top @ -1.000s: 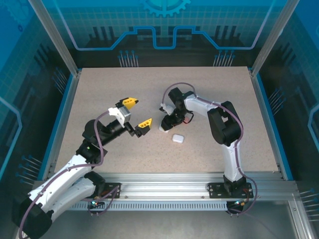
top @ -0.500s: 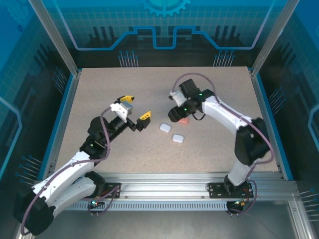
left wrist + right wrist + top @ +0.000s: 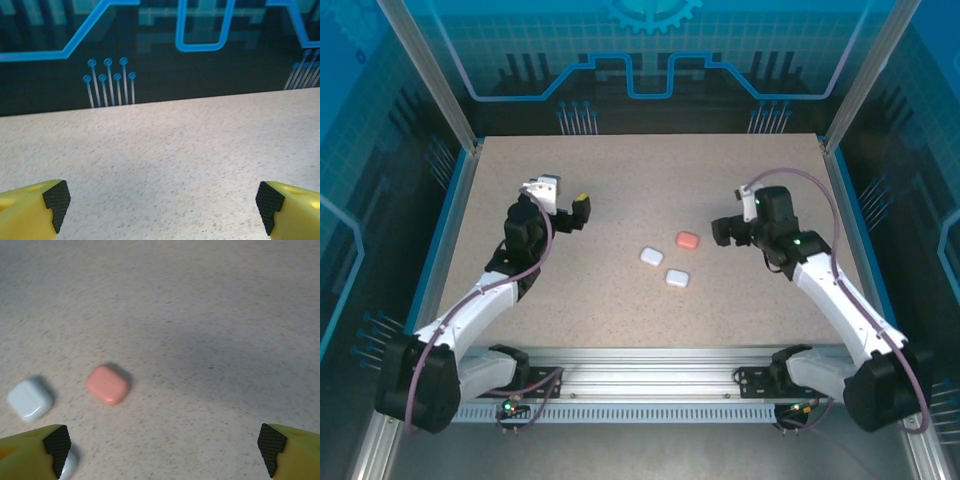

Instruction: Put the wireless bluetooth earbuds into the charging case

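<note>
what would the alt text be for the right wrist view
A closed salmon-pink case and a closed white case lie apart on a speckled table, left of centre. The right gripper stands open and empty, its yellow fingers at the bottom corners, one of them partly hiding another white case.

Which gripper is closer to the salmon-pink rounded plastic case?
Right. The right gripper sits just right of the salmon-pink case; the left gripper is far to its left.
</note>
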Controlling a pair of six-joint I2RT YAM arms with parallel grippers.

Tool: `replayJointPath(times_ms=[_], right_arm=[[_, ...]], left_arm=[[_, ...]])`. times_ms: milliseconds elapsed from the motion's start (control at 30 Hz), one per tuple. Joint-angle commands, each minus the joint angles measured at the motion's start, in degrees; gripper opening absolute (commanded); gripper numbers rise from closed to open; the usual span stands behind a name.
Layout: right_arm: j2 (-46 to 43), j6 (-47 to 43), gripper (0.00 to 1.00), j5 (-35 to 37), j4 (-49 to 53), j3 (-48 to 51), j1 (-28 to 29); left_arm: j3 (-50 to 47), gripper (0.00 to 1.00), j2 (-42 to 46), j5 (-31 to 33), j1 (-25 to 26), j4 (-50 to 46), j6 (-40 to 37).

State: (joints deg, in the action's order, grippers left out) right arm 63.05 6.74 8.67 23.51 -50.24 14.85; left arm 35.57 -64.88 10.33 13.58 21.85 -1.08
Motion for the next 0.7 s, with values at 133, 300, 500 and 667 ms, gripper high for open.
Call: replayJointPath(times_ms=[133, 300, 500, 667], right_arm=[[-6.09, 2.29, 1.00, 0.54, -17.65, 14.42, -10.55], [-2.82, 1.95, 1.00, 0.54, -27.05, 20.10, -14.25], [5.07, 0.37, 1.00, 2.28, -46.61, 26.63, -14.46], [12.18, -4.79, 1.00, 0.96, -57.90, 26.75, -13.11]], left_arm=[[-4.84, 0.99, -1.95, 6.51, -1.18, -0.84, 4.16], [-6.51, 0.99, -4.62, 9.24, -1.72, 0.17, 2.31], [-8.75, 0.99, -11.04, 9.44, -2.03, 6.74, 0.42], [-8.54, 0.99, -16.35, 5.35, -2.77, 12.84, -4.23]])
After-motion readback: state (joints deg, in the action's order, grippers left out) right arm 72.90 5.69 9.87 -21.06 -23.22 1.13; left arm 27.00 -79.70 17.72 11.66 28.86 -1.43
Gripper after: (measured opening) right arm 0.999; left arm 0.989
